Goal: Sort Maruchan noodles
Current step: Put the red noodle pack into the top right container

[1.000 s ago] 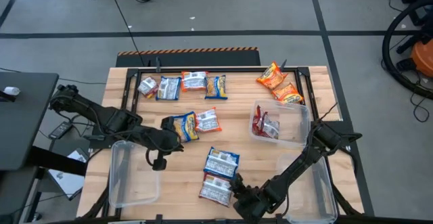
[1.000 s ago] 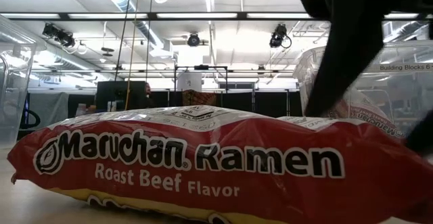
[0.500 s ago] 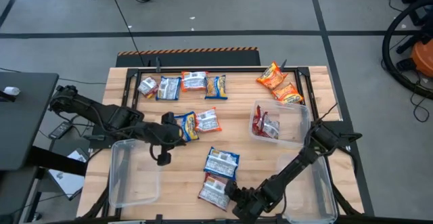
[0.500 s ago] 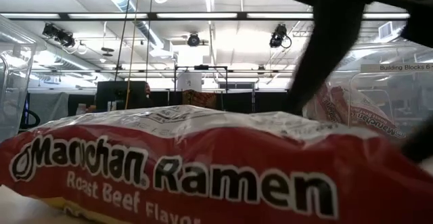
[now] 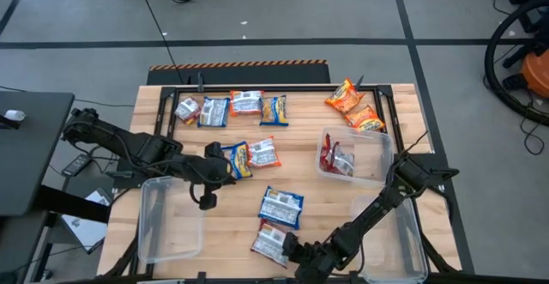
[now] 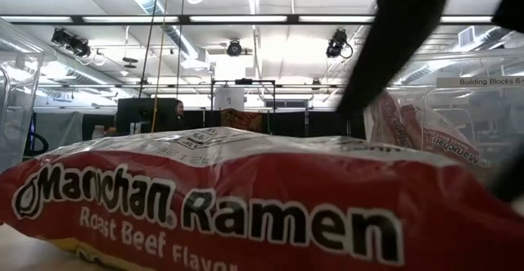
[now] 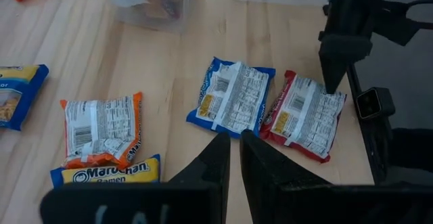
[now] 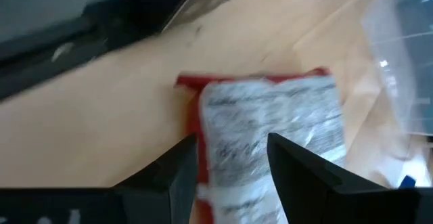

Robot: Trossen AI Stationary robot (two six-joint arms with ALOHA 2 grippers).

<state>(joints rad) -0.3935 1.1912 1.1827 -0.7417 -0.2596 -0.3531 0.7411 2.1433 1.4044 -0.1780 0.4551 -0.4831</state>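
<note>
A red Maruchan packet point(image 5: 269, 243) lies printed side down by the table's near edge and fills the low view point(image 6: 246, 197). My right gripper point(image 5: 287, 248) is open at its right end, one finger on each side point(image 8: 233, 166). A blue packet point(image 5: 281, 204) lies just beyond it. My left gripper point(image 5: 206, 201) hovers shut and empty above the table's left middle point(image 7: 233, 156). Several more packets lie flat farther back. My right gripper has the red packet's right end point(image 8: 223, 149) between its two open fingers point(image 8: 177, 170), and the packet fills the gap. The fingers slant down from the table's right and near side. The packet lies on the table.
A clear bin point(image 5: 376, 151) at right middle holds red packets. Empty clear bins stand at near left point(image 5: 167, 220) and near right point(image 5: 403, 232). A row of packets point(image 5: 245, 104) lies along the far edge, two orange ones point(image 5: 353, 105) at far right, two point(image 5: 249, 155) at centre.
My right gripper has gone a little toward the table's left along the near edge and rolled its wrist. The red packet has slid slightly left with it and turned a bit, looming larger in the low view.
</note>
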